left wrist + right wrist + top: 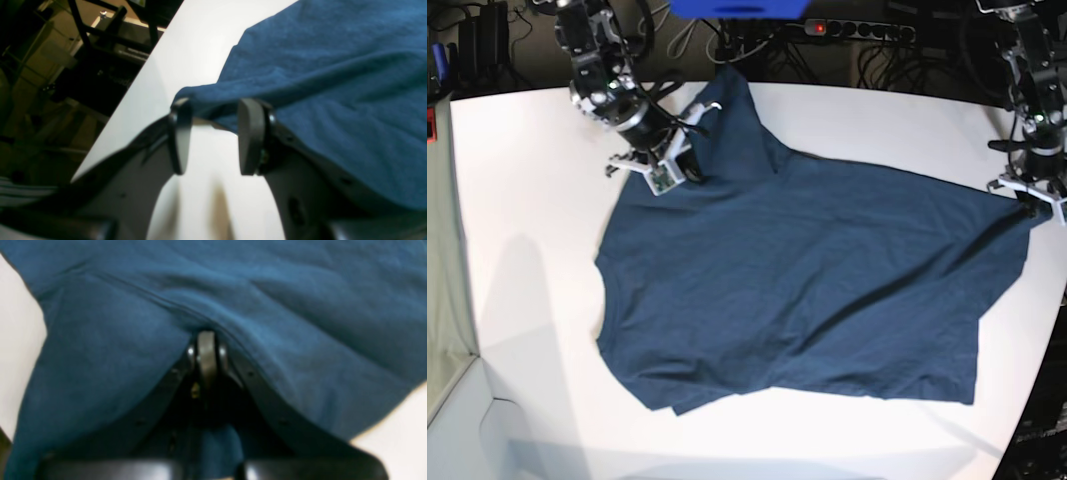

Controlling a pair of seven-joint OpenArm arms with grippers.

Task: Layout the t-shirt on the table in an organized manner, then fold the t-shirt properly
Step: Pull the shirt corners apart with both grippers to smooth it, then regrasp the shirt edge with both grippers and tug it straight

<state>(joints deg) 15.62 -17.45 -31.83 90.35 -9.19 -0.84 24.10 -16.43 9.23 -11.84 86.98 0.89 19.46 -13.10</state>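
**Shirt spread on table, both claws at its edges**

Shirt [807, 290] lies mostly flat across the middle of the table [527, 250], wrinkled, with one flap running up toward 12 o'clock and the bottom edge slightly folded at 7 o'clock. No containers in view.

Right gripper [206, 340], at 10 o'clock in the base view, has its jaws pressed together, pinching a ridge of shirt fabric; cloth bunches up around the tips.

Left gripper [213, 133], at 3 o'clock near the table rim, has its jaws apart. A shirt corner lies at the fingertips [248, 133]; whether it sits between them, can't tell. Bare table shows in the gap.
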